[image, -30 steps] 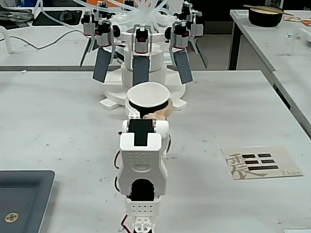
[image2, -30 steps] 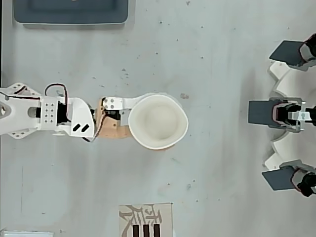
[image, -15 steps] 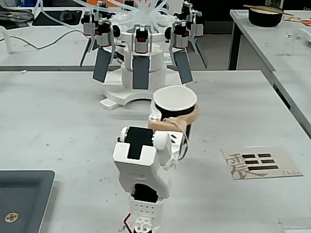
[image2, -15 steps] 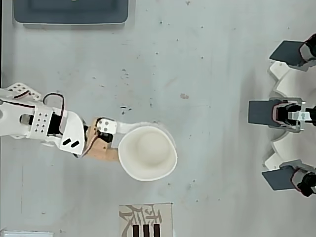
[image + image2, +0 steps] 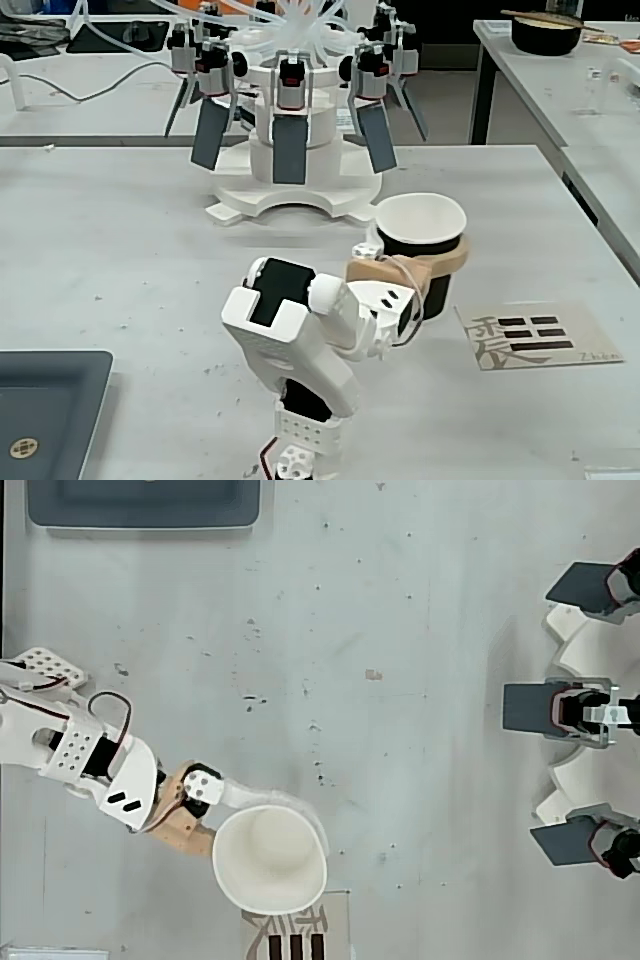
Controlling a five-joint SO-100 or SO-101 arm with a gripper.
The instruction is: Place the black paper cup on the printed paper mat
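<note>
**Cup held beside the mat's edge**

The gripper [image 5: 425,262] is clamped around the black paper cup [image 5: 428,285], its tan and white fingers [image 5: 400,268] wrapping the cup's upper wall just under the white rolled rim. The cup stands upright, tapered, matte black outside and plain white inside. In the fixed view it sits to the left of the printed paper mat [image 5: 538,335], close to the mat's far-left corner; whether its base touches the table [image 5: 120,250] cannot be told. The mat is a flat beige rectangle with black bars and a grey character.

In the overhead view the cup [image 5: 270,859] shows only as a white round mouth, its black wall hidden, and its rim overlaps the top edge of the mat [image 5: 300,937], which is cut off by the frame's bottom. The gripper [image 5: 240,810] reaches in from the left on a white plastic arm [image 5: 80,760] with red and black wires.

Behind, the fixed view shows a white round device [image 5: 290,130] with grey paddles, and a dark grey tray [image 5: 45,410] at lower left.
</note>
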